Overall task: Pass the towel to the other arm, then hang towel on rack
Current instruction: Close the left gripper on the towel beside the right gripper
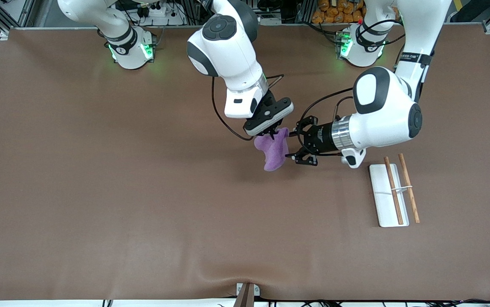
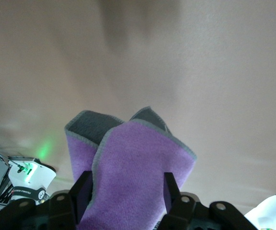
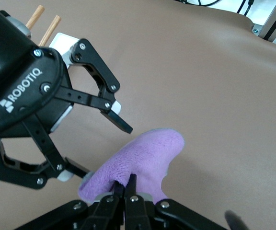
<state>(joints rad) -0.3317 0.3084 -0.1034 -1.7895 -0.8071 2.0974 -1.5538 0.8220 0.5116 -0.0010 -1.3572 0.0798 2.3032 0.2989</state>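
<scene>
The purple towel (image 1: 273,151) with a grey edge hangs in the air over the middle of the table. My right gripper (image 1: 273,135) is shut on its top edge from above; the right wrist view shows the fingers pinched on the towel (image 3: 143,153). My left gripper (image 1: 289,146) is level with the towel, open, with its jaws on either side of the cloth. In the left wrist view the towel (image 2: 133,167) fills the gap between the spread fingers (image 2: 83,191). The rack (image 1: 387,196), a white base with two brown rods, lies on the table toward the left arm's end.
The brown table mat (image 1: 142,192) is bare around the arms. Both arm bases stand along the table's top edge. The rack's rods (image 3: 42,24) also show in the right wrist view, past the left gripper (image 3: 104,149).
</scene>
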